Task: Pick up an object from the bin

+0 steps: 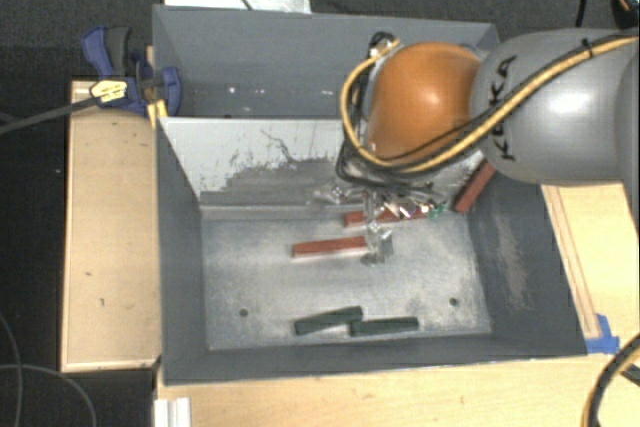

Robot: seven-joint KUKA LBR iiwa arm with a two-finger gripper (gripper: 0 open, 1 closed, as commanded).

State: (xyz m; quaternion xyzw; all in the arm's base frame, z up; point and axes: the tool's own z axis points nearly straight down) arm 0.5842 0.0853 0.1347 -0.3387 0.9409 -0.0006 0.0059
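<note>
My gripper (377,243) hangs low over the bin's middle, just below the arm's orange cover. Its tip stands at the right end of a flat red-brown stick (325,248) that lies lengthwise on the bin floor. A shorter red-brown piece (354,217) lies just behind that stick, partly hidden under the gripper. Whether the gripper touches the long stick is not clear.
Two dark green sticks (327,320) (386,324) lie end to end near the bin's front wall. Another red-brown stick (475,187) leans against the right wall. The arm and its orange cover hide the bin's back right part.
</note>
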